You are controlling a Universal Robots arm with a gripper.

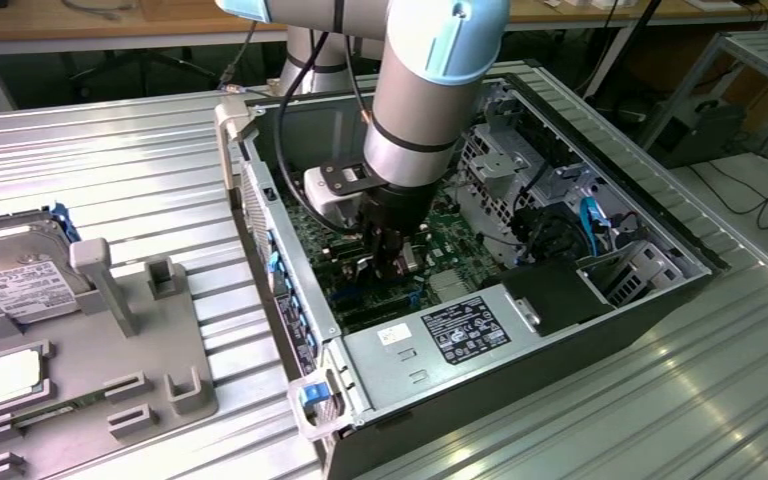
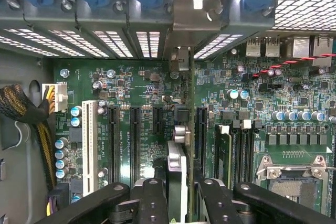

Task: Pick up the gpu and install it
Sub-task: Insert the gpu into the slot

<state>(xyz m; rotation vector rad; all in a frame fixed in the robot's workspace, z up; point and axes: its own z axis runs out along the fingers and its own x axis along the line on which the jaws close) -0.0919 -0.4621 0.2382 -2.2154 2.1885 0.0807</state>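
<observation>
My gripper [image 1: 387,262] reaches down into the open computer case [image 1: 651,300], over the green motherboard [image 1: 458,245]. In the wrist view the gpu [image 2: 177,161] appears edge-on as a thin slab standing upright on the motherboard [image 2: 131,82]. My gripper [image 2: 181,200] is shut on it, one black finger [image 2: 149,203] on each side. The card's silver end bracket [image 2: 184,19] lies against the case's rear slot openings. Its lower edge is hidden, so I cannot tell whether it sits in a slot.
Black expansion slots [image 2: 113,145] and a white slot [image 2: 89,145] lie beside the card, with memory slots [image 2: 236,150] and the processor socket [image 2: 289,174] on its other side. The power supply [image 1: 471,330] fills the case's near end. A hard drive [image 1: 11,270] rests on a grey fixture [image 1: 91,390] at the exterior view's left.
</observation>
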